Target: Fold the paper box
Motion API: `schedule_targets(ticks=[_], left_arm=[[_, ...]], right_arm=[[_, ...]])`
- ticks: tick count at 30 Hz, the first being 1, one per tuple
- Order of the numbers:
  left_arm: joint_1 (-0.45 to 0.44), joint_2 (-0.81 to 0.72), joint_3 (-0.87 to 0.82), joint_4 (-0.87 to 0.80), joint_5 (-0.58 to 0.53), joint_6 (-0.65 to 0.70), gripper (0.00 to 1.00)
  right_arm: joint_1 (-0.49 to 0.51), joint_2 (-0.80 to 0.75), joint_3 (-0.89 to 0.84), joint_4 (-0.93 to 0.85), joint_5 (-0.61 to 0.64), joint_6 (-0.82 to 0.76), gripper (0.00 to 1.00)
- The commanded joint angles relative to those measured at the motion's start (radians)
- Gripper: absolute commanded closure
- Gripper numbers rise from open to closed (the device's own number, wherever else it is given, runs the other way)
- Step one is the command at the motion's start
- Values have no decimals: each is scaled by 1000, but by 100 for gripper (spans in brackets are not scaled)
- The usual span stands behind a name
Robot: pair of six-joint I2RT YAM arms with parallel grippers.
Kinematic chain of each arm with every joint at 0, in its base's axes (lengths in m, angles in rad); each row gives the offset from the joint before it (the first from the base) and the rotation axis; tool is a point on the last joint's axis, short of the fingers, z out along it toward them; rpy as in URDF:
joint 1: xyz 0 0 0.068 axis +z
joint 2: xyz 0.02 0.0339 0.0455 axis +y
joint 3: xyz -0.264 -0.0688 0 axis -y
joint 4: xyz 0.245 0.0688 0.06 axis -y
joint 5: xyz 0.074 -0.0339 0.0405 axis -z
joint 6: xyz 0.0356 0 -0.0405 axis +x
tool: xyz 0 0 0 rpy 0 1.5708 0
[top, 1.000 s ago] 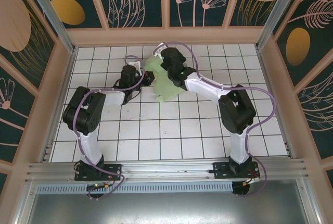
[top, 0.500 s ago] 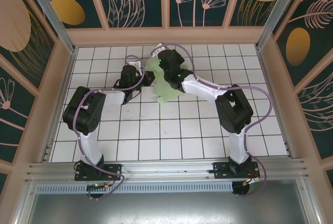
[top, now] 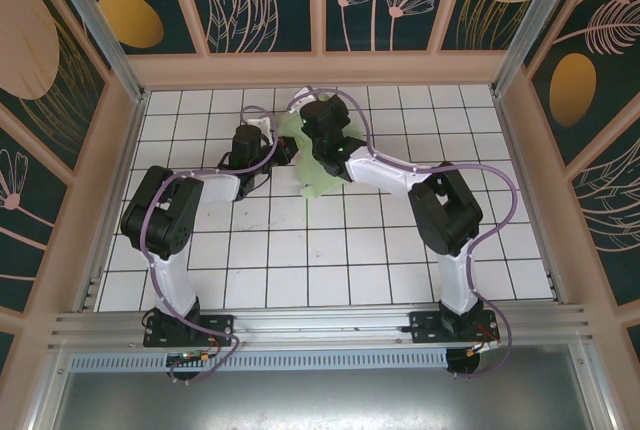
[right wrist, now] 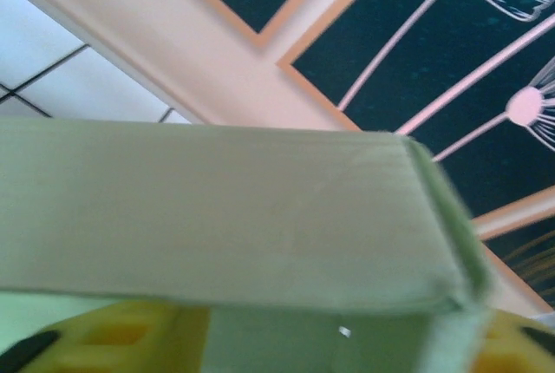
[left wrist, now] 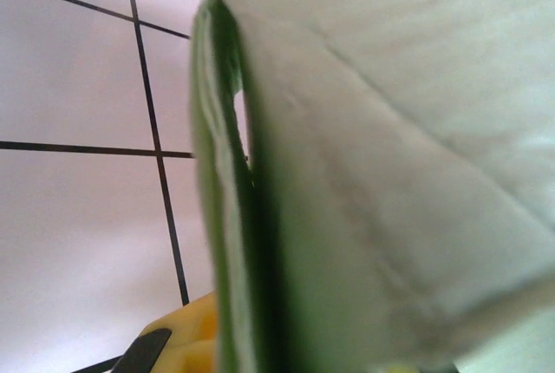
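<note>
Top external view has the right arm barely further left than a second ago, its elbow drawn in slightly after it, so the wrist still hangs over the paper box (top: pixel 316 180) and hides part of the mint card. What shows of the card has shrunk from a broad splayed sheet to a narrower shape, with one flap pointing toward the near edge. That suggests a panel is being pushed up and over, and the fold looks to be midway rather than finished. The box sits on the white tiles in the far middle of the floor, between the two wrists. The left arm has not shifted: it lies bent low across the tiles with the left gripper (top: pixel 283 152) at the box's left edge. Its wrist camera sees doubled layers of card edge-on beside a single yellow finger (left wrist: pixel 178 343), and that pincer is clamped. The right gripper (right wrist: pixel 316 347) has its yellow pads spread wide with a raised wall of the box between them — open, apparently bracing rather than pinching.
</note>
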Motion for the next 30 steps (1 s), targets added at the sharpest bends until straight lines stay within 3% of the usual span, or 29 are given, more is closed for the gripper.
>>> schedule_targets(ticks=[1,7,16,18,22,30], left_arm=[[-21,-6,35,97,67,30,100],[-21,-1,35,101,69,23,100],[-21,-5,33,98,70,19,100],[-21,-5,33,97,71,18,100],[-21,-1,35,97,74,12,100],[-21,2,45,54,38,10,100]], right_arm=[[-2,-82,-40,-53,-165,103,42],[-11,-170,-101,-67,-283,127,26],[-44,-295,-198,-72,-439,179,14],[-48,-300,-209,-78,-433,172,9],[-19,-245,-194,-106,-275,95,6],[-38,-362,-291,-56,-420,126,3]])
